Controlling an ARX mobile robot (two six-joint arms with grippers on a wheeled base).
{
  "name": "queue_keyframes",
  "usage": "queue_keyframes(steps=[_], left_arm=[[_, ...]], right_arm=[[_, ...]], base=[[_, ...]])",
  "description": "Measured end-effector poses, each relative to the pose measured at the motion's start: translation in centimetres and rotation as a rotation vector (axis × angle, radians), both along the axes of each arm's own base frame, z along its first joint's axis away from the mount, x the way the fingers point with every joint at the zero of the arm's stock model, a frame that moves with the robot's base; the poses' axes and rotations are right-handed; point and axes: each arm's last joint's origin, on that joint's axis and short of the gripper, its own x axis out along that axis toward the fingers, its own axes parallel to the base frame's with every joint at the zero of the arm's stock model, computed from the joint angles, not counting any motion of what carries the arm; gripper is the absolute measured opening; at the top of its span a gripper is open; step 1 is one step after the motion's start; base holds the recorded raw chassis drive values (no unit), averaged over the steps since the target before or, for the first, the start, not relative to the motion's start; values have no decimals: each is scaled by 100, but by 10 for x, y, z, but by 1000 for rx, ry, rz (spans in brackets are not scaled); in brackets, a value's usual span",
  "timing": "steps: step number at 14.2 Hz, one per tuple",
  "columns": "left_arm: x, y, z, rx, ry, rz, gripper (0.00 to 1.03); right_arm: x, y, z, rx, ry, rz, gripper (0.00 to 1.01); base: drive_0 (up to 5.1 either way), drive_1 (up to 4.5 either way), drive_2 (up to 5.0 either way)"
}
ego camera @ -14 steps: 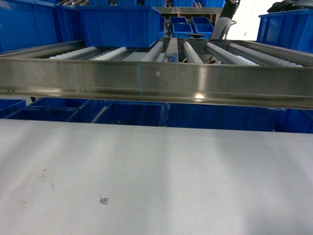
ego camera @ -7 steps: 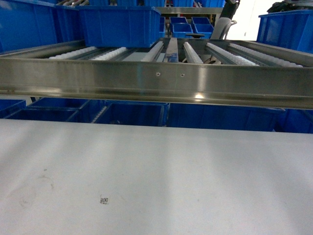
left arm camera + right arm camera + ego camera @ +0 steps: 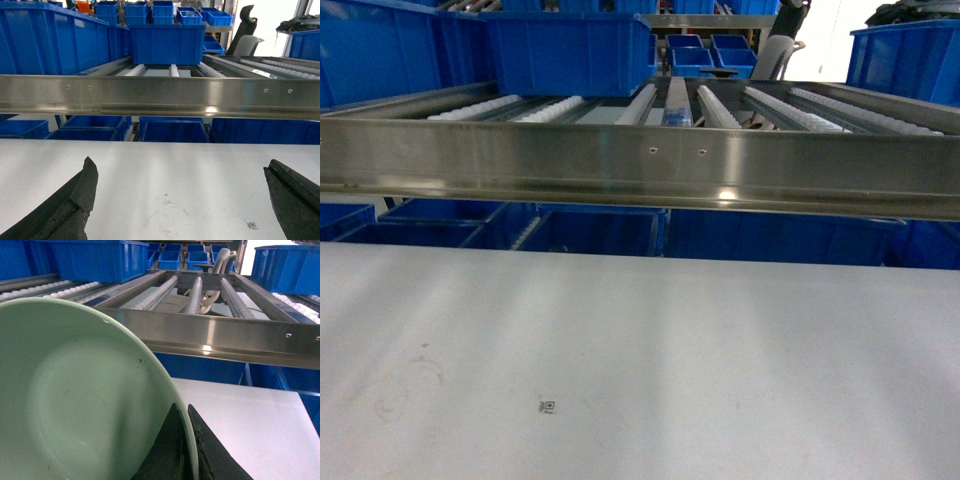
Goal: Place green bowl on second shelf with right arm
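the right wrist view is filled on its left by the green bowl (image 3: 75, 400), pale mint, smooth and glossy, with a few dark specks inside; the right gripper (image 3: 186, 450) has its dark fingers (image 3: 167, 452) pinched narrow on the bowl's rim, one on each side of it. beyond it runs the second shelf (image 3: 220, 335), a shiny stainless-steel front rail with small screws, and behind it white roller tracks (image 3: 195, 292) between steel rails. the left gripper (image 3: 180, 200) shows two rough black fingers (image 3: 70, 205) spread wide over the matte white tabletop (image 3: 720, 340), holding nothing. a tiny square printed code (image 3: 548, 406) lies on the tabletop, too small to read. a smooth blue plastic bin (image 3: 570, 50) sits on the rollers; no legible writing appears.
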Motion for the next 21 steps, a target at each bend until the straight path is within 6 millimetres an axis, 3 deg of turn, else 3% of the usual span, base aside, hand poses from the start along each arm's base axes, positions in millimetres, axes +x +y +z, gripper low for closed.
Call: queue_keyframes(steps=[13, 21], left_arm=[[0, 0, 0, 0, 0, 1, 98], [0, 0, 0, 0, 0, 1, 98]], right_arm=[[0, 0, 0, 0, -1, 2, 2], [0, 0, 1, -1, -5, 2, 2]], base=[[0, 0, 0], [-494, 250, 250]])
